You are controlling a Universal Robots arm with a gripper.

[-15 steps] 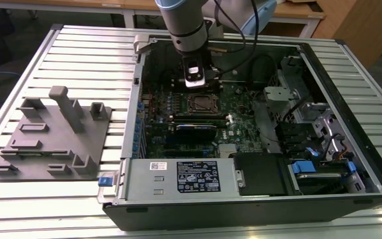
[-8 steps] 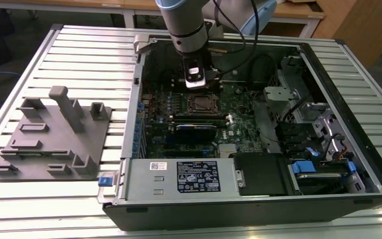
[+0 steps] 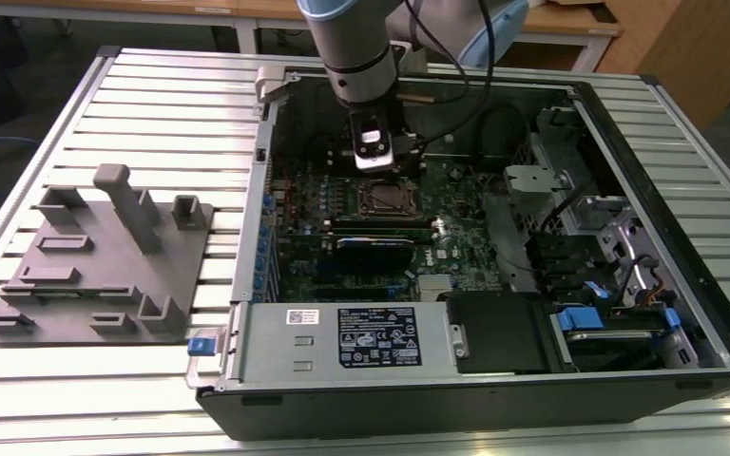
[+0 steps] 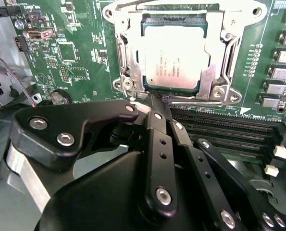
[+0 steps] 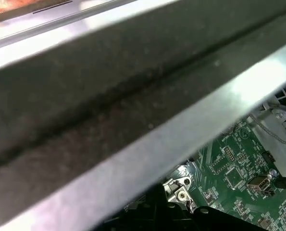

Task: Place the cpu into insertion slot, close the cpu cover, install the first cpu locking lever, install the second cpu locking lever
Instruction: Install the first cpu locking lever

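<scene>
In the second wrist view the cpu (image 4: 176, 57) lies flat in the insertion slot (image 4: 171, 17), its silver top showing through the window of the cpu cover (image 4: 130, 60), which is folded down over it. A thin wire locking lever (image 4: 207, 101) runs along the socket edge nearest my gripper (image 4: 154, 98). The black fingers are shut, tips together right at that lever's end by the socket corner. In the exterior view the gripper (image 3: 378, 169) hangs just behind the socket (image 3: 384, 198) inside the open computer case.
Long black memory slots (image 4: 219, 130) lie beside the socket. The case's metal rim (image 5: 147, 139) crosses the first wrist view above the green board (image 5: 239, 168). A grey fixture plate (image 3: 99, 256) lies on the table at the exterior view's left. Cables (image 3: 492, 114) hang behind the arm.
</scene>
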